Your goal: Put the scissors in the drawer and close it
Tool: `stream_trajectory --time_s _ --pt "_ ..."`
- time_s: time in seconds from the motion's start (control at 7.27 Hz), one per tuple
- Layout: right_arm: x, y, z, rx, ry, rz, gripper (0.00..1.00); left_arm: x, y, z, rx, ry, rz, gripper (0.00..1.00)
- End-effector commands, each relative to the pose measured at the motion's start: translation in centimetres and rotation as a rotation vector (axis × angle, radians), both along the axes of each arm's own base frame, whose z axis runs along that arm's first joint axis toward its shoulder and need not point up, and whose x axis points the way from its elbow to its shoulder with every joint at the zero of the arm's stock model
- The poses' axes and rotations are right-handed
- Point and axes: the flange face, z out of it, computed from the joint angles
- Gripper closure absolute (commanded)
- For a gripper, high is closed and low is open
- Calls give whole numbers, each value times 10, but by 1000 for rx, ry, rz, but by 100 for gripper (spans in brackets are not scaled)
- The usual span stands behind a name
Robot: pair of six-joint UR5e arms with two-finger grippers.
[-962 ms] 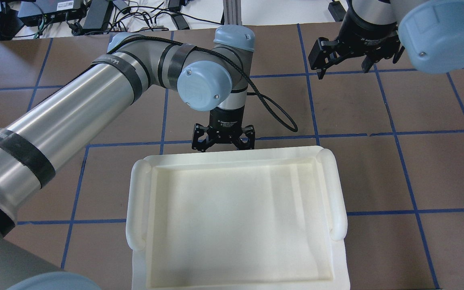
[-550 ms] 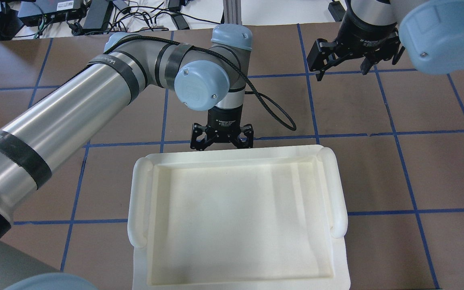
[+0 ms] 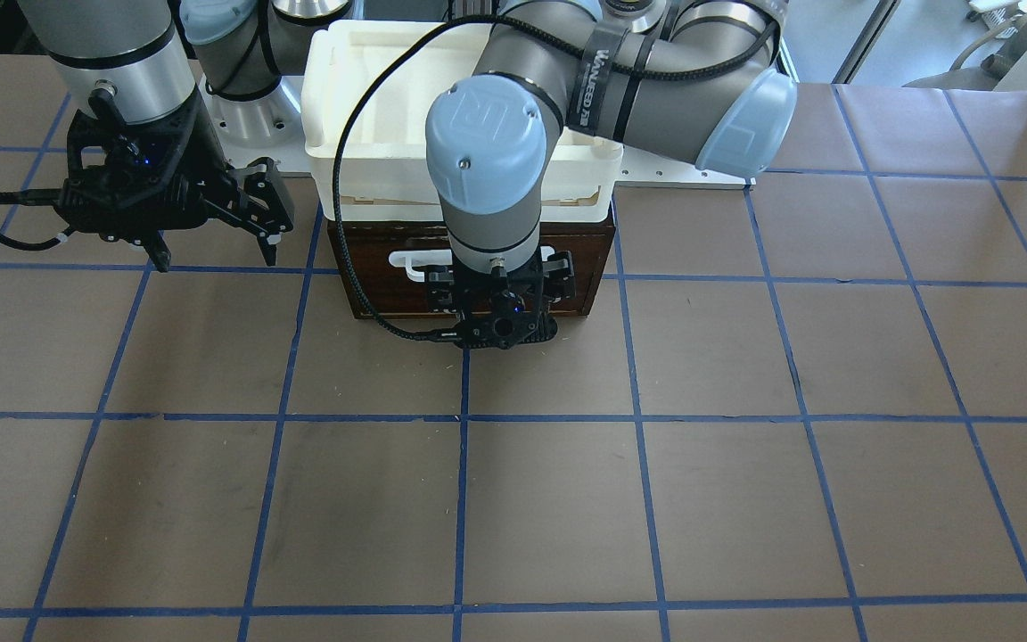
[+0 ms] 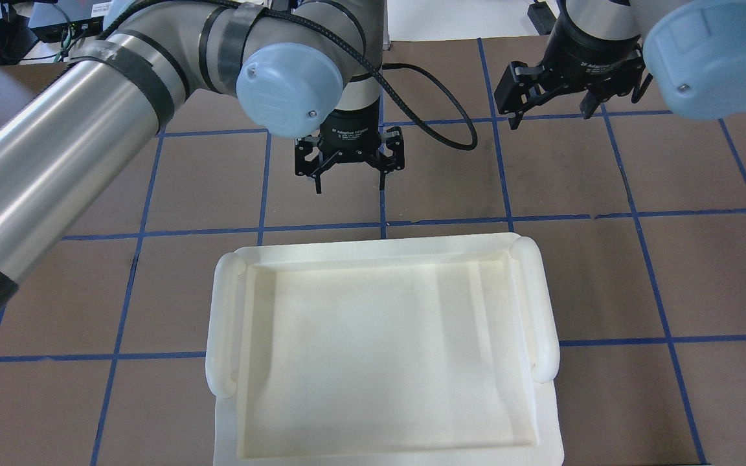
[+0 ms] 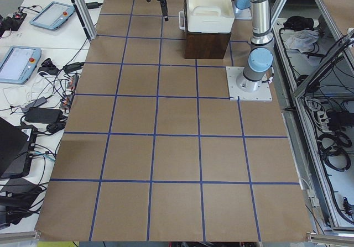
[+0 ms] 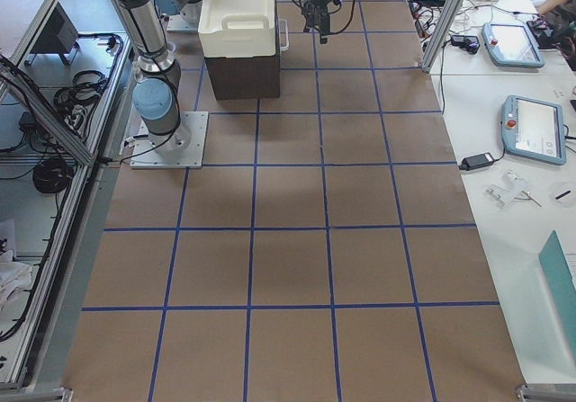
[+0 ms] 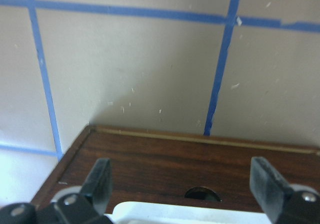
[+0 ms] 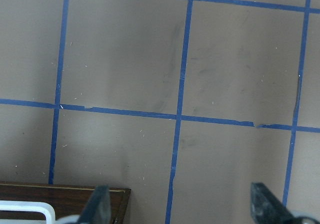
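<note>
The drawer has a dark brown front and a white bar handle. It sits pushed in under the white tray. The scissors show in no view. My left gripper is open and empty. It hangs just in front of the drawer front and above it, clear of the handle. In the left wrist view its fingers straddle the brown front. In the overhead view the left gripper is beyond the tray's far edge. My right gripper is open and empty, off to the drawer's side.
The tray rests on top of the brown drawer box near the robot's base. Brown table paper with blue tape lines surrounds the box. Cables and tablets lie off the table's edges.
My left gripper has drawn back from the tray's far edge, away from the robot and upward, still open. The right gripper has barely moved.
</note>
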Motion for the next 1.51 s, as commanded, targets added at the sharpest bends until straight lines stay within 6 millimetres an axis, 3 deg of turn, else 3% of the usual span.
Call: stream_trajectory --time_s 0.0,0.28,0.41,0.83,1.1,1.38 --pt "1 1 1 -2 -5 3 0 10 21 59 -96 32 -15 0" --pt "1 1 1 -2 -4 3 0 15 38 82 -131 49 -16 0" --pt "0 -1 0 1 -4 1 0 15 37 81 -140 51 -17 0" --pt "0 0 -1 4 -5 0 0 36 62 100 -152 51 -41 0" --pt "0 1 -1 9 -5 -2 0 73 84 101 -139 55 -9 0" --pt "0 1 -1 7 -2 2 0 127 79 125 -179 80 8 0"
